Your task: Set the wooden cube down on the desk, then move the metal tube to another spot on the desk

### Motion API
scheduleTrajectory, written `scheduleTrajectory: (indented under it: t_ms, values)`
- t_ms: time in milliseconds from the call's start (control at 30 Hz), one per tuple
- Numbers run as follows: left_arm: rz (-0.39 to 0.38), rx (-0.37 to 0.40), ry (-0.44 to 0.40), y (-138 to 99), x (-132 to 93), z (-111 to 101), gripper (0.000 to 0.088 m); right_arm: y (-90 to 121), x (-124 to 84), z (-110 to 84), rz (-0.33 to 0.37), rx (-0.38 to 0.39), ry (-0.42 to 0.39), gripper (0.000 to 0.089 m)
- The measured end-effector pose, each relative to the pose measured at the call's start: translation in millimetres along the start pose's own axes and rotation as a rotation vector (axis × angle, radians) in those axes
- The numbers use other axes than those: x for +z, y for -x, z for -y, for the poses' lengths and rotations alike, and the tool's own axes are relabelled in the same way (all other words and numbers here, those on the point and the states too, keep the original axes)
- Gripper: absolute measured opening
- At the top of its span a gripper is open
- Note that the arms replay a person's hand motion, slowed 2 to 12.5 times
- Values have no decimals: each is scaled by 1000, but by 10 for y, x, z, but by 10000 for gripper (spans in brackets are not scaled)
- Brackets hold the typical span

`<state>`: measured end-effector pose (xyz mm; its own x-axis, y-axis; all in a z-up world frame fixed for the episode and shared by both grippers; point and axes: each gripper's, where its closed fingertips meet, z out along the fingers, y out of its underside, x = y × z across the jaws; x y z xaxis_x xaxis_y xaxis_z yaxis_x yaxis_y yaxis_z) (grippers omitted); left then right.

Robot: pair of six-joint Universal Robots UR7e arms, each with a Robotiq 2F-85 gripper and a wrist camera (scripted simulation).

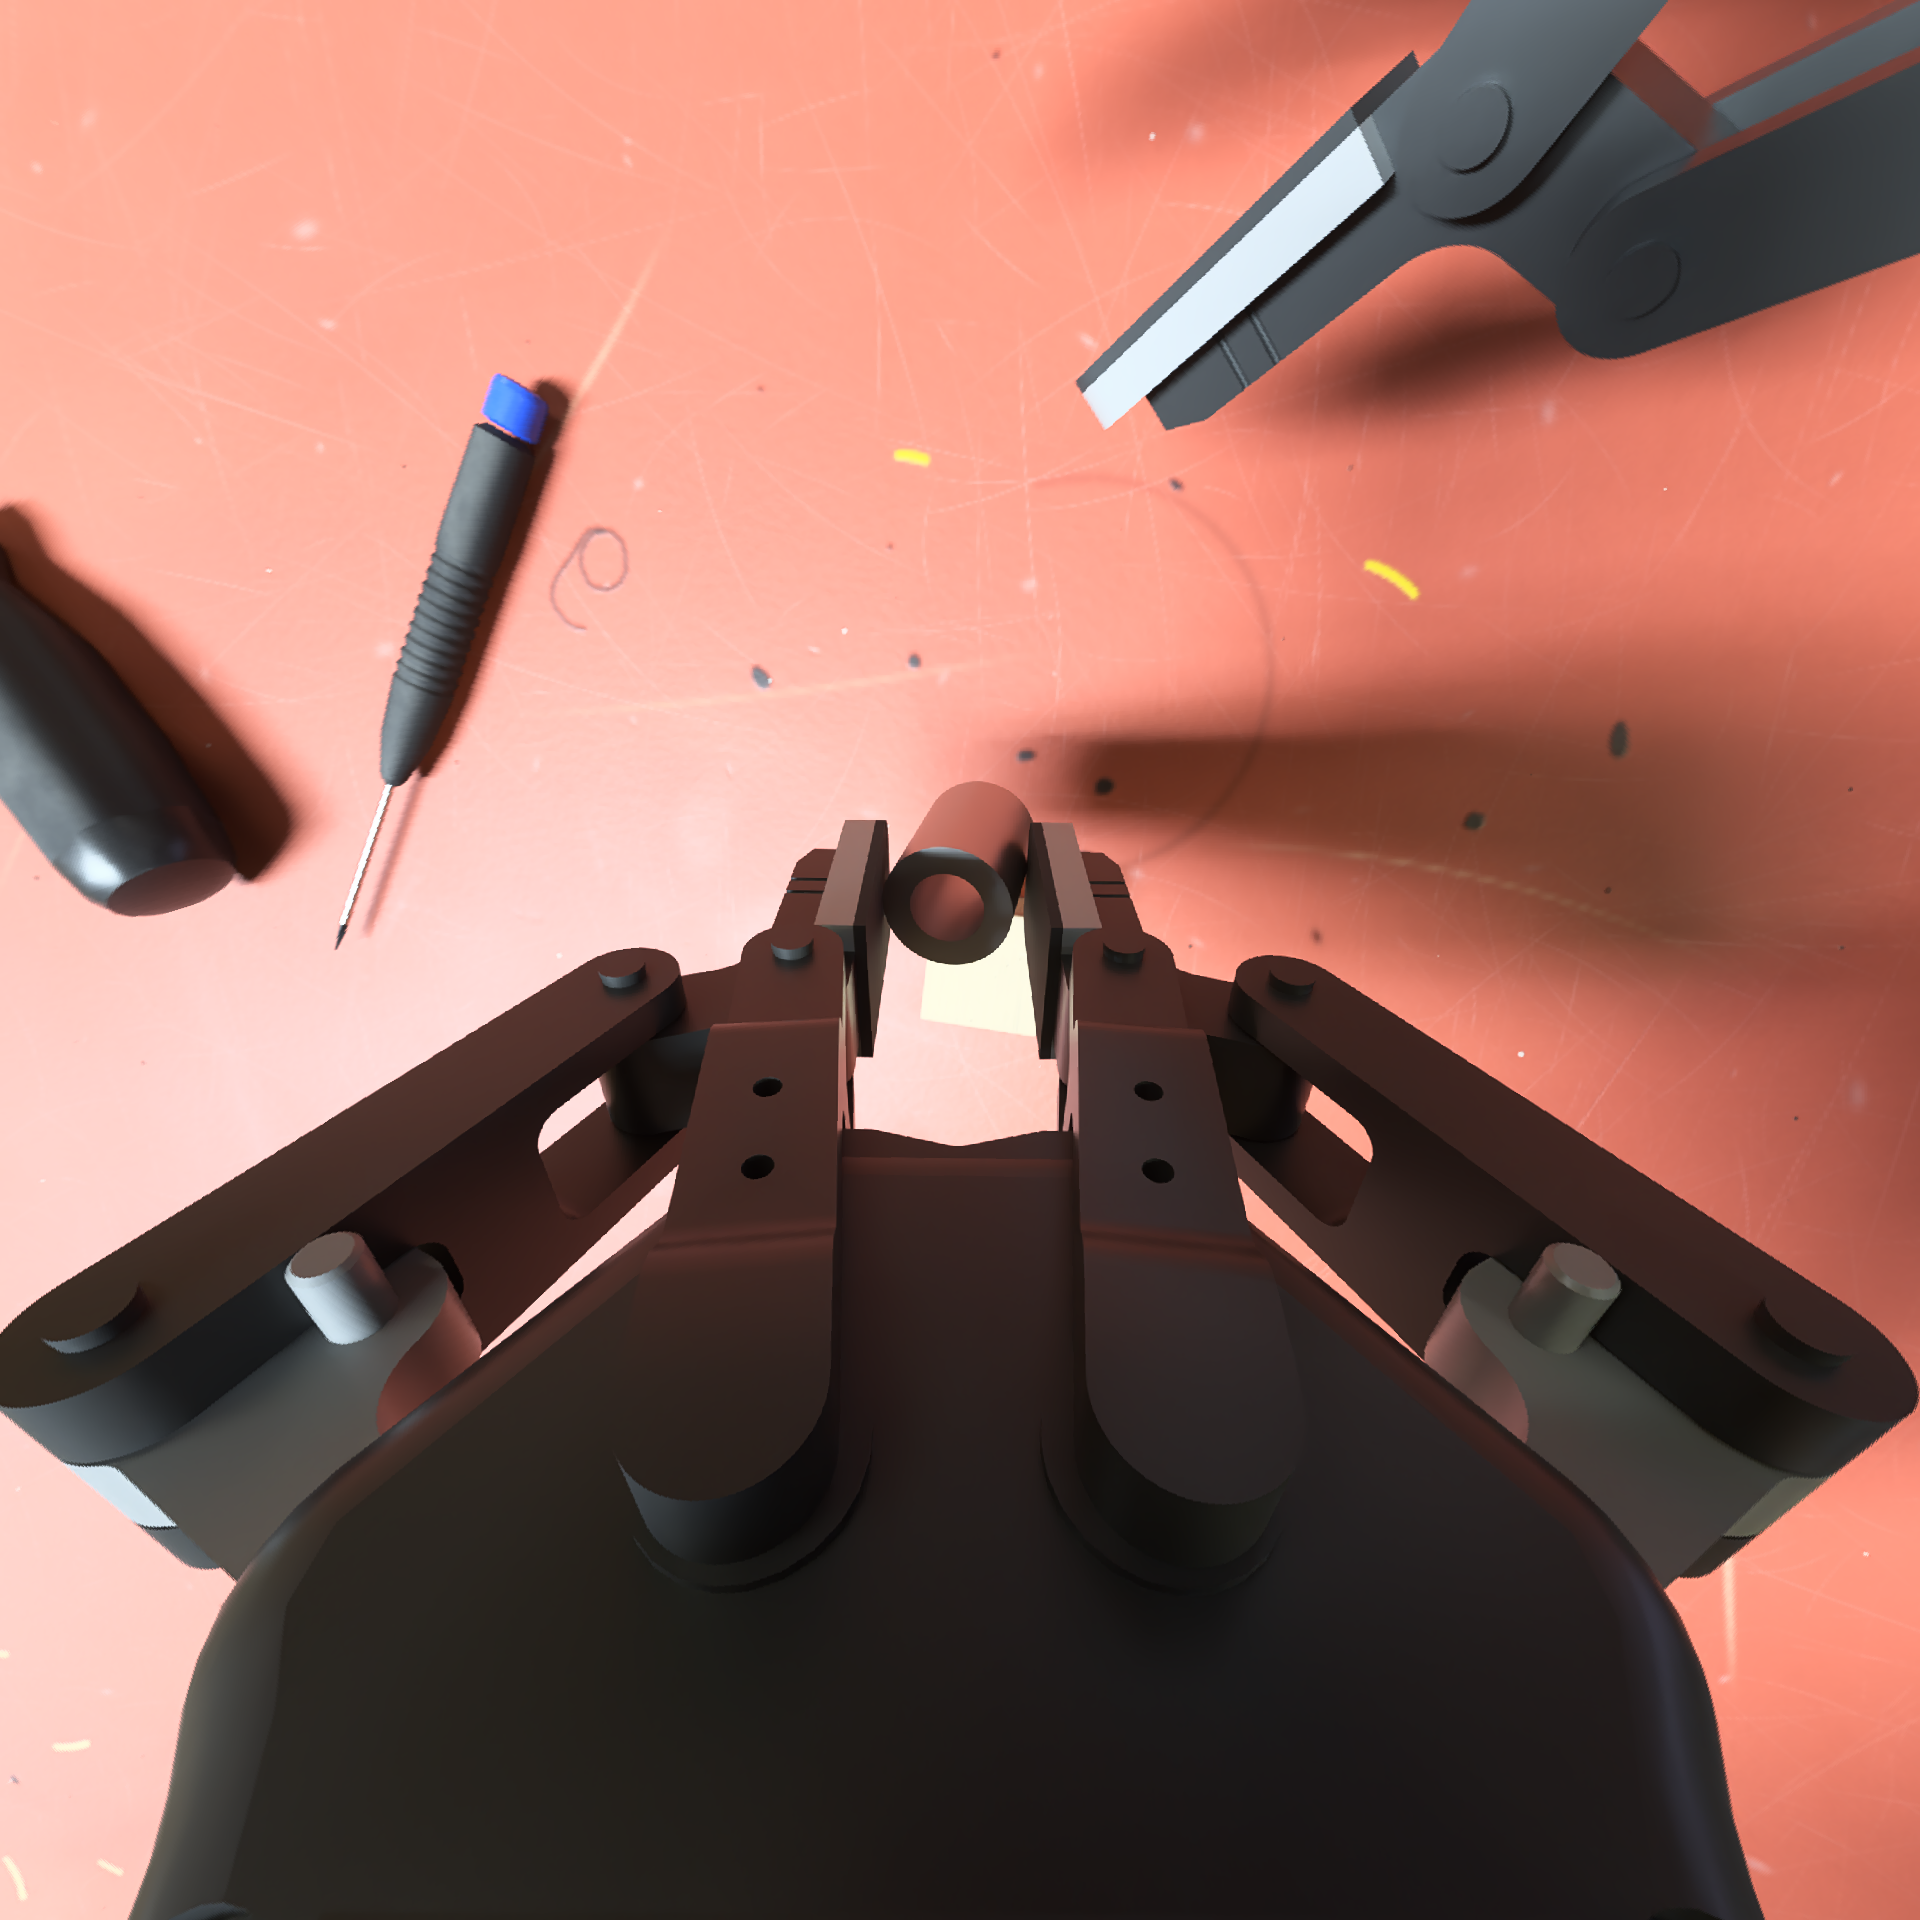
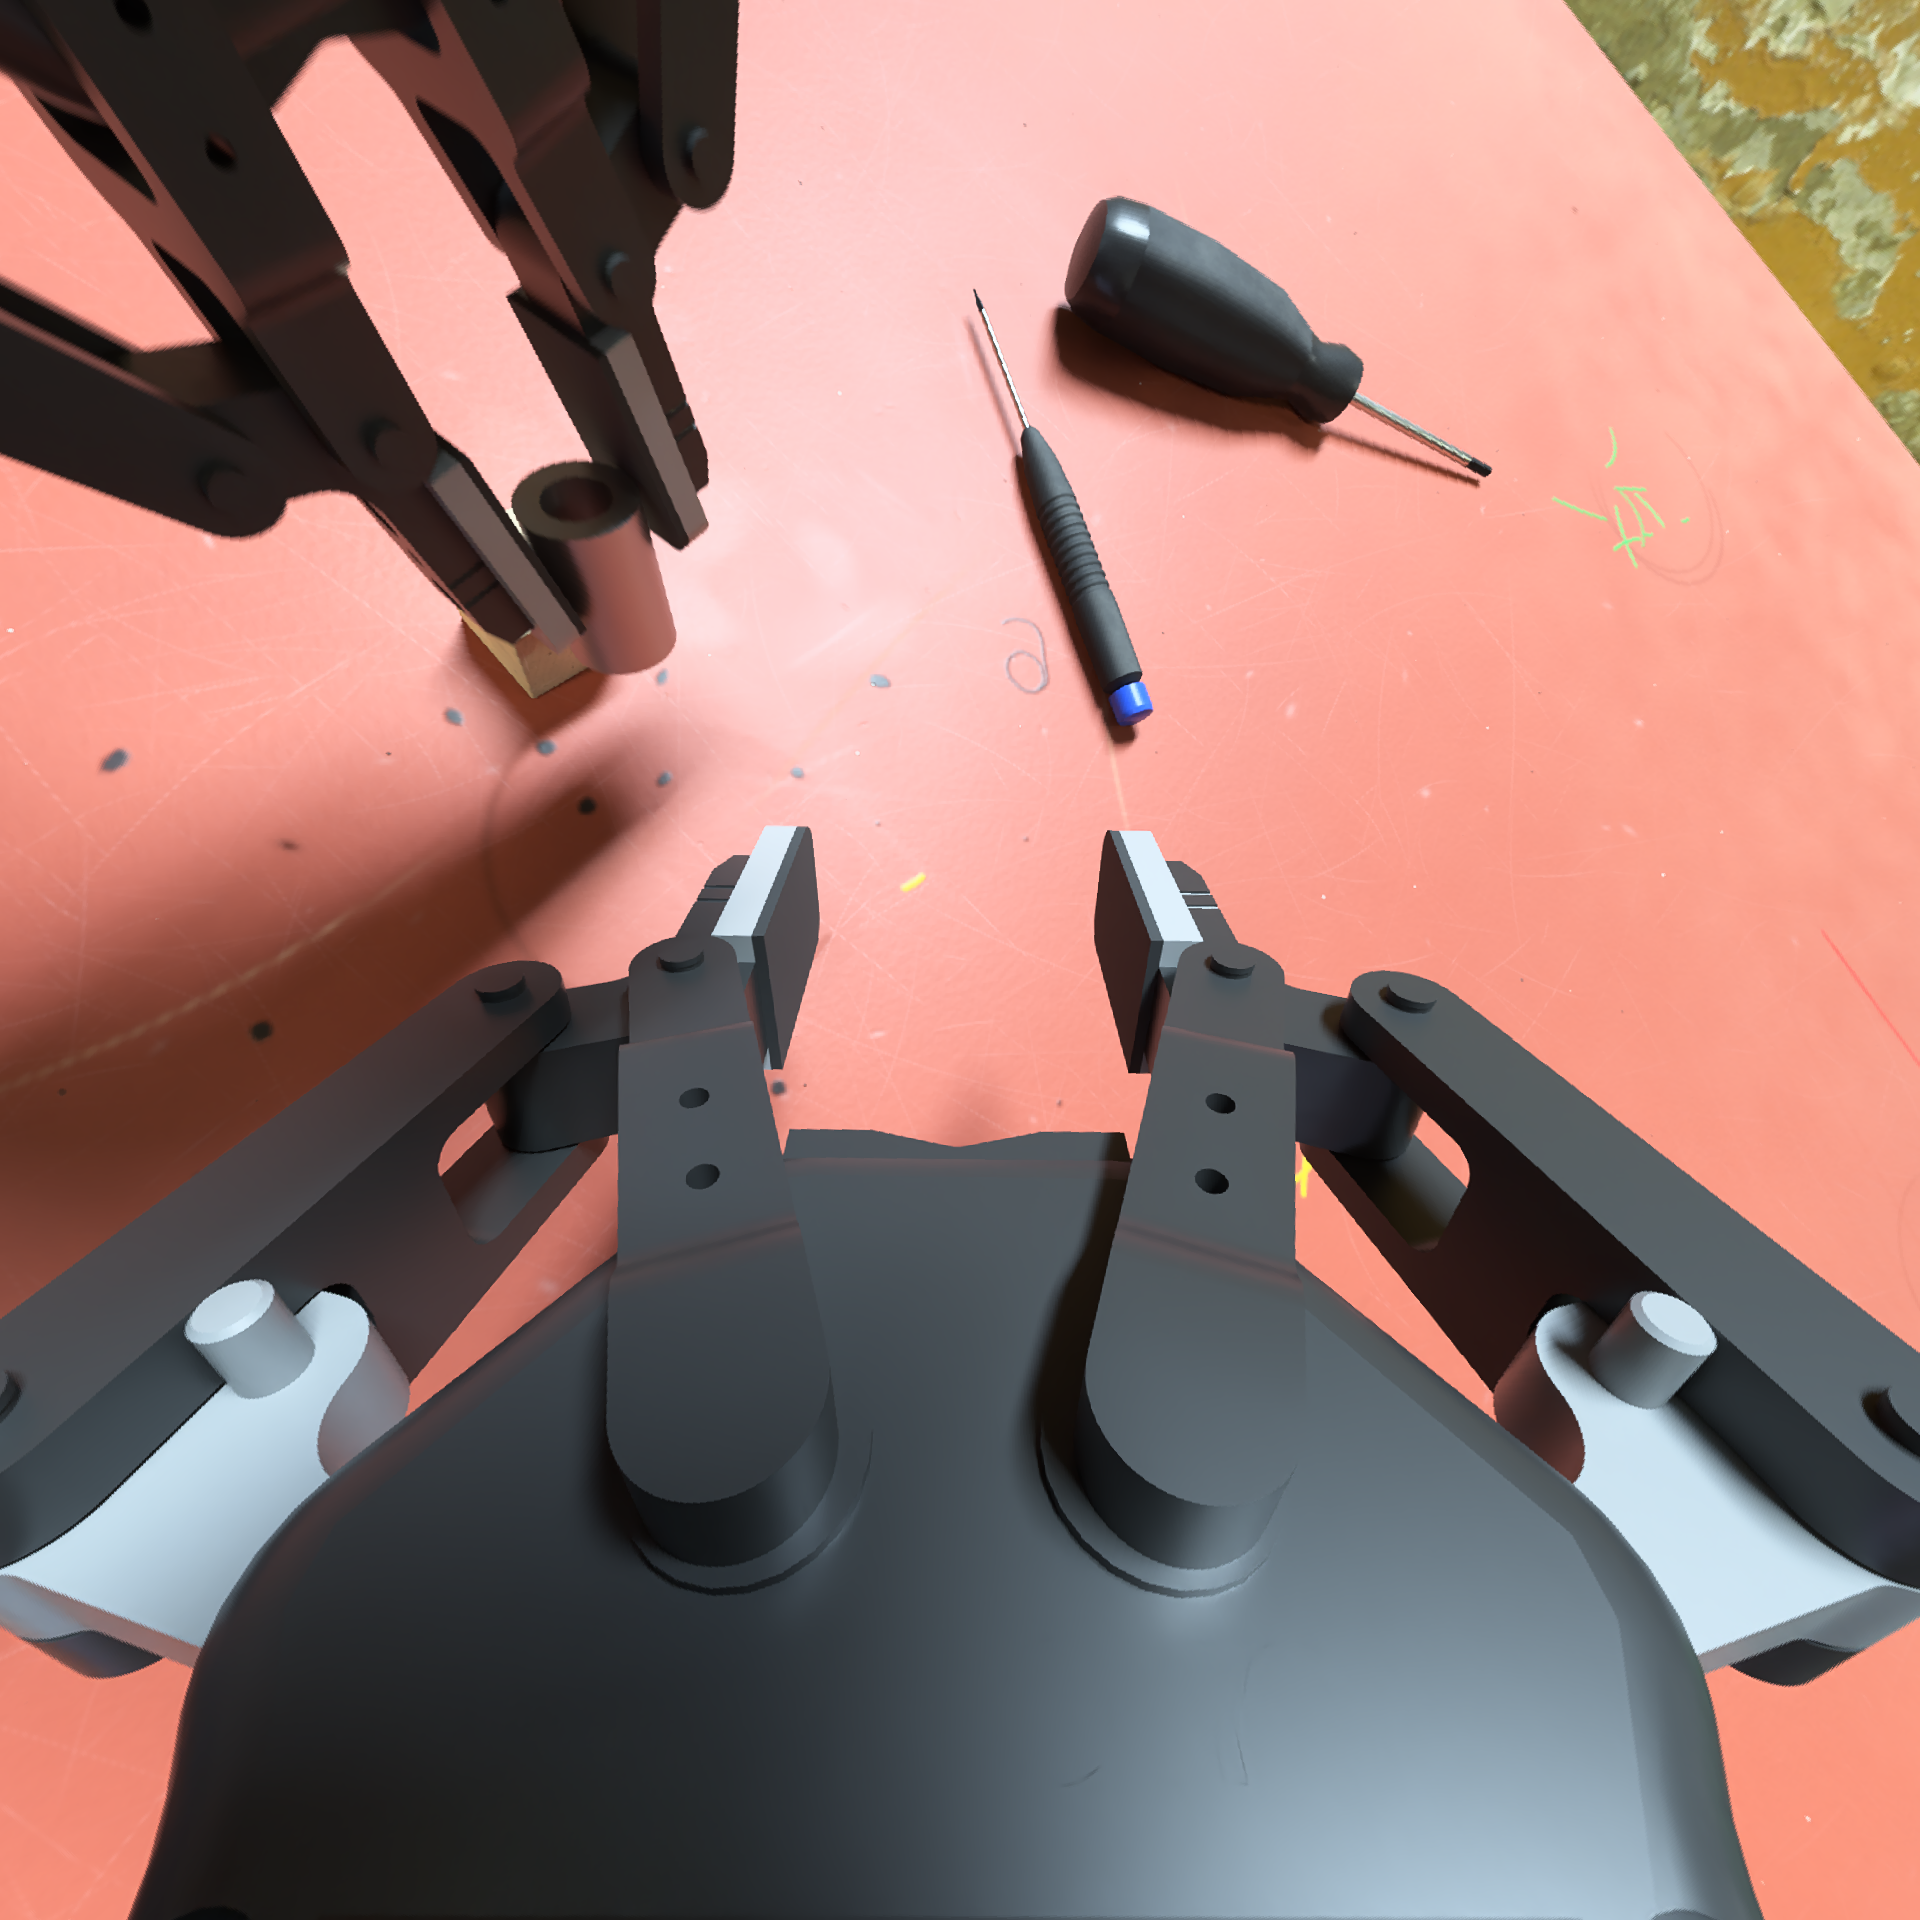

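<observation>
My left gripper [image 1: 958, 831] is shut on the grey metal tube [image 1: 951, 948], one pad on each side of it. In the right wrist view the left gripper [image 2: 623, 587] holds the tube [image 2: 613, 582] tilted, its lower end close to the desk. The pale wooden cube [image 1: 977, 997] sits on the salmon desk [image 1: 1039, 571] just under and behind the tube; it also shows in the right wrist view [image 2: 535, 665], partly hidden by a finger. My right gripper [image 2: 956, 904] is open and empty above the desk; one of its fingers [image 1: 1226, 281] shows at the top right of the left wrist view.
A thin black screwdriver with a blue cap [image 1: 457, 613] [image 2: 1081, 571] lies on the desk. A thick black-handled screwdriver [image 1: 94, 769] [image 2: 1205, 301] lies beside it. The desk's edge [image 2: 1662, 156] runs along the top right, with mottled floor [image 2: 1818, 156] beyond.
</observation>
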<state>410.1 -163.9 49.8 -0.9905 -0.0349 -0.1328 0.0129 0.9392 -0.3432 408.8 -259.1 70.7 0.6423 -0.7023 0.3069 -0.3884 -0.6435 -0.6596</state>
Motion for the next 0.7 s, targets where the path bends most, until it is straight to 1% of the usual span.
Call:
scheduleTrajectory:
  t_ms: [100,267,500,700]
  values:
    - [3,0,14,-12,60,16,238,-4,2,-3,2,1,-1,486]
    - [27,21,62,26,144,-37,238,4,10,-6,10,2,-1,486]
    - [5,41,73,-35,235,-12,238,21,13,-7,16,-6,2,488]
    - [12,70,103,-42,300,-40,238,23,9,1,17,-5,-1,489]
